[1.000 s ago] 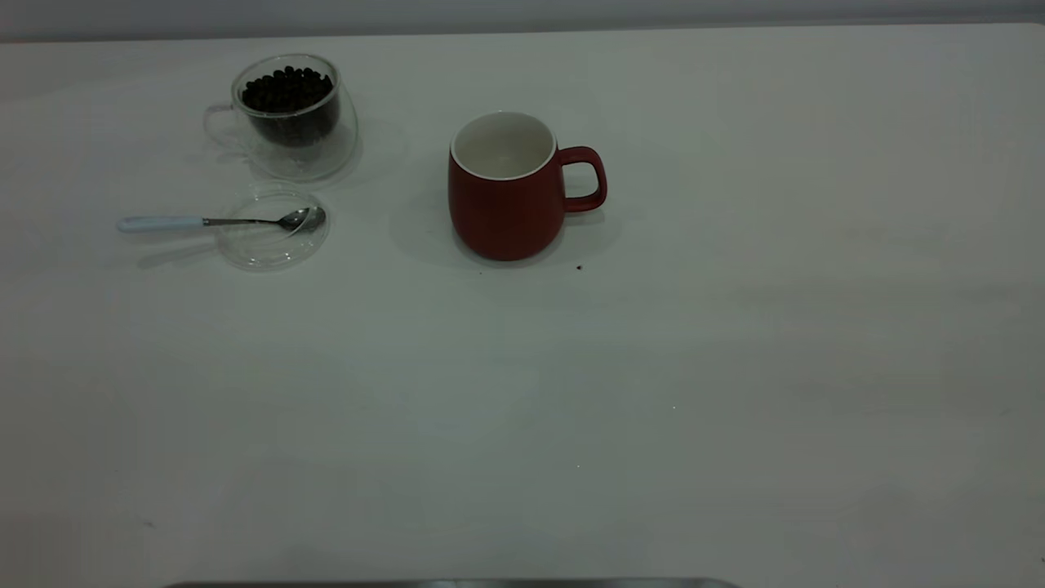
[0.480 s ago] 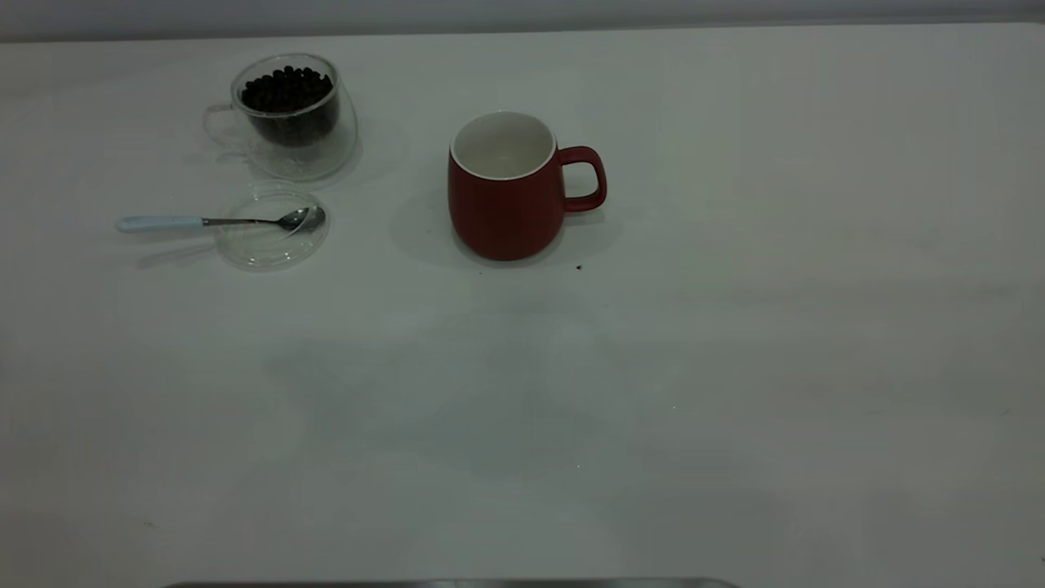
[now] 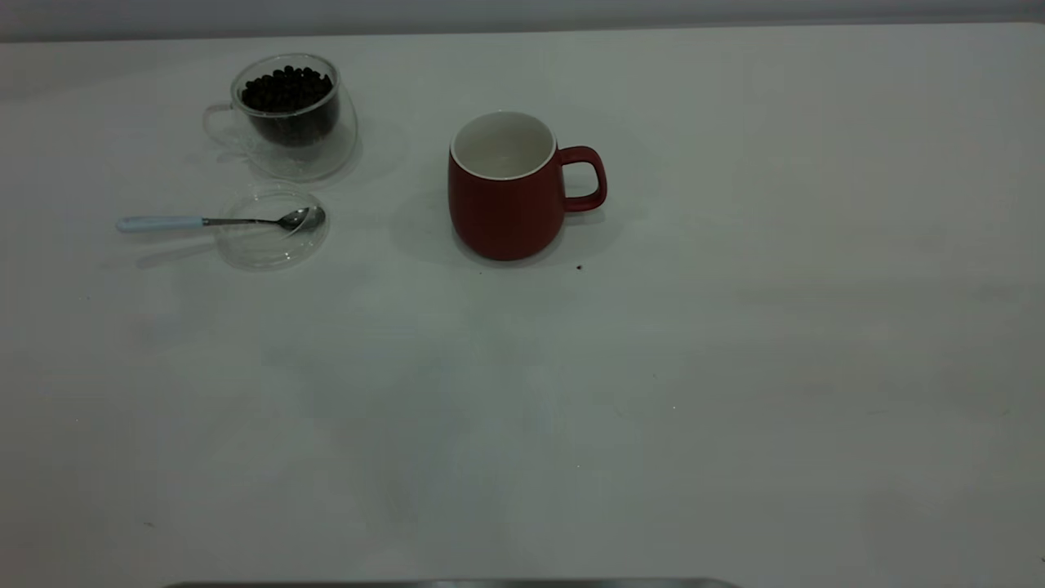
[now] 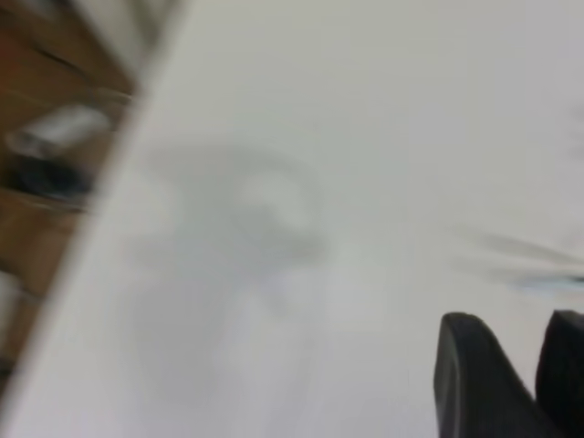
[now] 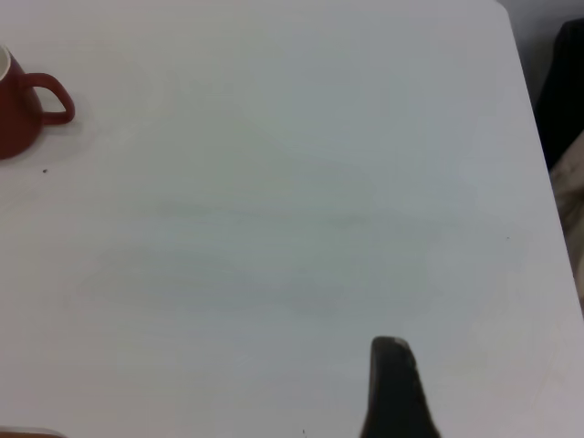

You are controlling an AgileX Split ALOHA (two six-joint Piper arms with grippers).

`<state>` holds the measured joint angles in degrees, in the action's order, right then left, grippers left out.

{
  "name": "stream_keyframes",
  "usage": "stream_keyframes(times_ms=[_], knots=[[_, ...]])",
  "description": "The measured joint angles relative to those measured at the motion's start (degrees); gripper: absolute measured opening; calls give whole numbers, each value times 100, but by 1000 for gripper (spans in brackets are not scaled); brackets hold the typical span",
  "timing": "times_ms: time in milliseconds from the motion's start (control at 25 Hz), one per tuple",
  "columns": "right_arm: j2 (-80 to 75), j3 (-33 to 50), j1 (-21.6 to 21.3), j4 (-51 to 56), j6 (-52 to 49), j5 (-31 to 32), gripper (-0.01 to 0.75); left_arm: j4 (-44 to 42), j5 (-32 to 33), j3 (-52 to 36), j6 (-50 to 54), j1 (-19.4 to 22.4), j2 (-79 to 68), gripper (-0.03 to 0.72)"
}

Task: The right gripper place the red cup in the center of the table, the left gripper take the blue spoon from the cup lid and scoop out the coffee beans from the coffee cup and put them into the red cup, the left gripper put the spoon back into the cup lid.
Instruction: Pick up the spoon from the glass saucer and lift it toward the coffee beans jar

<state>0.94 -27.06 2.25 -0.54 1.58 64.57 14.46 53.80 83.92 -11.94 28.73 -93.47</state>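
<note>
The red cup (image 3: 506,208) stands upright near the middle of the table (image 3: 653,408), handle to the right, white inside; it also shows in the right wrist view as the red cup (image 5: 14,109). The coffee cup (image 3: 290,118) at the back left holds coffee beans (image 3: 287,90). In front of it the blue spoon (image 3: 204,221) lies with its bowl in the cup lid (image 3: 272,229) and its handle sticking out to the left. Neither arm shows in the exterior view. My left gripper (image 4: 514,318) is open over bare table, holding nothing. Only a black part of my right gripper (image 5: 392,365) shows, far from the red cup.
A single dark bean speck (image 3: 579,267) lies just in front of the red cup. The table's edge (image 4: 100,196) runs close by in the left wrist view, with brown floor beyond. The table's far corner (image 5: 506,18) shows in the right wrist view.
The cups, lid and spoon have not moved. Faint shadows have shifted across the near part of the table.
</note>
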Motion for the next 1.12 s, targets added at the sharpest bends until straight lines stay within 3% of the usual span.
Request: stream_keyframes(times_ms=[160,280,440,800,960,1120], knots=[[0,0,0,0,0,0,531,1787,372,4,-1443,552,-717,221],[0,0,0,0,0,0,531,2528,667,11,-2392,692,-1390,221],[0,0,0,0,0,0,531,2776,782,16,-3017,757,-2211,221],[0,0,0,0,0,0,531,3096,275,56,-3429,769,-3840,255],[0,0,0,0,0,0,531,3476,313,58,-3912,769,-4338,342],[0,0,0,2,0,0,531,3735,344,69,-4574,751,-4656,496]])
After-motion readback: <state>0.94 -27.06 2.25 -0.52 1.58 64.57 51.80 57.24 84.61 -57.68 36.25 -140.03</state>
